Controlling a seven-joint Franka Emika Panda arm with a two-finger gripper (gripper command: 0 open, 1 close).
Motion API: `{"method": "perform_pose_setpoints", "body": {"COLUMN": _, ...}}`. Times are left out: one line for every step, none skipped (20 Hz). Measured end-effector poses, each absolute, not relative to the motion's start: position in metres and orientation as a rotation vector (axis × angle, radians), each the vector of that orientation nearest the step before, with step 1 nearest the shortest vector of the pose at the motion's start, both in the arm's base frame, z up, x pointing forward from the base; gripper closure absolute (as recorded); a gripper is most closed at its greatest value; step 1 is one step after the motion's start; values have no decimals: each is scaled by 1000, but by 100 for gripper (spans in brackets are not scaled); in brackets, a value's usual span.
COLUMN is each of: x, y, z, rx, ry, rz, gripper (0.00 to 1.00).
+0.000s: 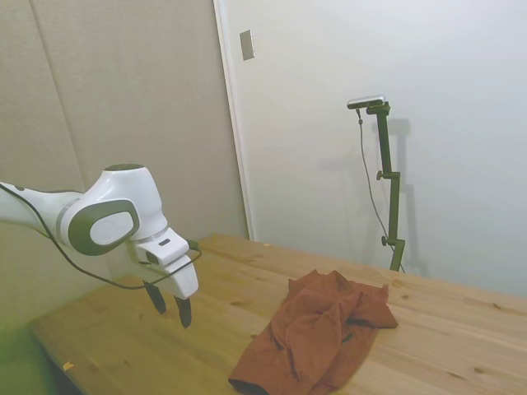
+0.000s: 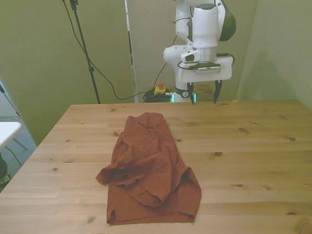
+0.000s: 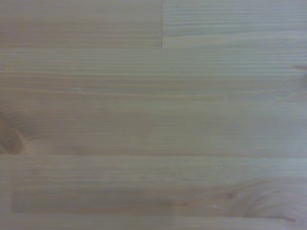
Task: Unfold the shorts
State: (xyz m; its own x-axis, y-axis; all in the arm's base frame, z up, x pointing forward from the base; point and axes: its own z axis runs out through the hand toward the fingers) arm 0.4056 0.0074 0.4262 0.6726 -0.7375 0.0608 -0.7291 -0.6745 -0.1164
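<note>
The gripper hangs spread wide and empty in the upper middle of the front view, above bare table. The shorts lie crumpled toward the lower centre, well apart from it, down and leftward in frame, their long axis running from near the gripper toward the bottom edge.

place: robot lab | evidence: white arm at wooden table, bare walls, cables

We are seeing the shorts being cropped by the side view's bottom edge; the wrist view is showing only blurry tabletop.
</note>
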Motion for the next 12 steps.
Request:
{"method": "perform_pose_setpoints", "body": {"x": 406, "y": 7, "z": 427, "rx": -2799, "ry": 1227, "rz": -161, "gripper": 0}}
{"method": "perform_pose_setpoints", "body": {"x": 406, "y": 6, "z": 426, "rx": -2807, "ry": 1226, "rz": -163, "gripper": 0}}
{"method": "perform_pose_setpoints", "body": {"x": 406, "y": 0, "z": 426, "rx": -2812, "ry": 1237, "rz": -170, "gripper": 0}}
{"method": "perform_pose_setpoints", "body": {"x": 407, "y": -14, "z": 428, "rx": -2804, "ry": 1269, "rz": -185, "gripper": 0}}
{"method": "perform_pose_setpoints", "body": {"x": 410, "y": -35, "z": 433, "rx": -2781, "ry": 1319, "rz": -209, "gripper": 0}}
{"method": "perform_pose_setpoints", "body": {"x": 412, "y": -63, "z": 437, "rx": -2746, "ry": 1370, "rz": -226, "gripper": 0}}
{"method": "perform_pose_setpoints", "body": {"x": 414, "y": -94, "z": 441, "rx": -2710, "ry": 1410, "rz": -231, "gripper": 0}}
{"method": "perform_pose_setpoints", "body": {"x": 416, "y": -125, "z": 443, "rx": -2674, "ry": 1442, "rz": -230, "gripper": 0}}
{"method": "perform_pose_setpoints", "body": {"x": 420, "y": -156, "z": 443, "rx": -2634, "ry": 1468, "rz": -225, "gripper": 0}}
{"method": "perform_pose_setpoints", "body": {"x": 424, "y": -182, "z": 442, "rx": -2600, "ry": 1485, "rz": -218, "gripper": 0}}
{"method": "perform_pose_setpoints", "body": {"x": 430, "y": -205, "z": 438, "rx": -2572, "ry": 1504, "rz": -208, "gripper": 0}}
{"method": "perform_pose_setpoints", "body": {"x": 437, "y": -225, "z": 433, "rx": -2551, "ry": 1526, "rz": -197, "gripper": 0}}
